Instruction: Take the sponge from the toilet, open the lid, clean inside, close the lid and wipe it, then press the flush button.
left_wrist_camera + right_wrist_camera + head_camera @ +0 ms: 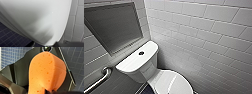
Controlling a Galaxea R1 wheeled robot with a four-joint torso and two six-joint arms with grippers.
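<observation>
The toilet [137,62] is glossy white, and so is its lid [171,82]; the flush button [141,53] is dark. The wall [204,30] has white tiles laid brick-fashion with grey joints. The floor [77,65] is small dark blue squares with pale joints. The sponge [46,72] is orange, flecked darker orange.

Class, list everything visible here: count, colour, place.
the toilet: one, glossy white, in the tiled corner.
the lid: one, white, down over the bowl.
the flush button: one, dark, middle of tank top.
grab bar: one, metallic, on wall beside tank.
recessed panel: one, grey, in wall above tank.
floor tiles: many, dark blue, under the sponge.
the sponge: one, orange, held over the floor.
dark plate: one, black, behind the sponge.
right gripper: one, dark, pinching the sponge.
</observation>
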